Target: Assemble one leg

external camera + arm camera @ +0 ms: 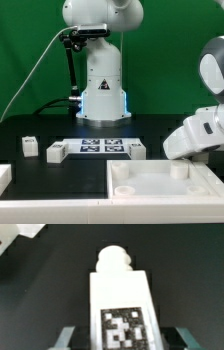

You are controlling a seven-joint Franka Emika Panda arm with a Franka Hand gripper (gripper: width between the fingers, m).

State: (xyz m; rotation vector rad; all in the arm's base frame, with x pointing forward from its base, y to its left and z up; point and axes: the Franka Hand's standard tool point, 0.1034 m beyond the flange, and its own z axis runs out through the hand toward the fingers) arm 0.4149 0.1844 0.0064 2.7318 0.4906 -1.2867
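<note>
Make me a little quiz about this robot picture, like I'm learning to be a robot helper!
1. True or false: the tag on the leg is red and blue.
2. What colour is the table? A green, B black, C white.
3. Fill in: in the wrist view, the leg lies between the claw's two ____.
Key: 1 false; 2 B; 3 fingers.

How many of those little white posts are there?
4 posts: in the exterior view, two left of the marker board, one right of it; a fourth between the pincer's fingers. More may be hidden.
</note>
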